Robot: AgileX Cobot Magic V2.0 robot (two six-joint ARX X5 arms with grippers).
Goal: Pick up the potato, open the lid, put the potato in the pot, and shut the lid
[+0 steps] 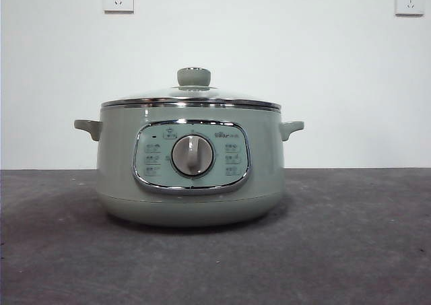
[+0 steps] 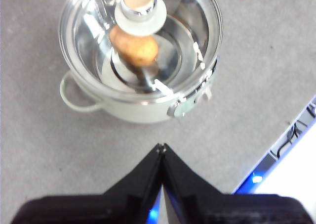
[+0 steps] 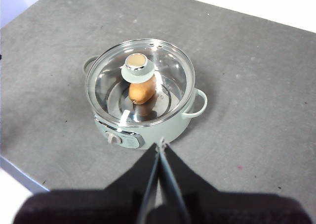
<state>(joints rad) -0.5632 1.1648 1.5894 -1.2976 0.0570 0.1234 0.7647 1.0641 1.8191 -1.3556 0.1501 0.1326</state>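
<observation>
Plainly both arms hang back above the grey surface (image 1: 350,251), the left pincer (image 2: 161,147) and the right pincer (image 3: 160,146) each with jaws pressed together on nothing, because nothing is left for them to carry. Beyond them, the pot (image 1: 192,184) stands well in from the surface's edges, its control panel and dial facing the front edge. Its lid (image 3: 140,83) sits level on the chrome rim, knob upright at the centre, so the pot is closed. Through the glass the potato (image 3: 141,92) lies on the pot's floor, under the knob. Judged from this, every step of the task looks done.
</observation>
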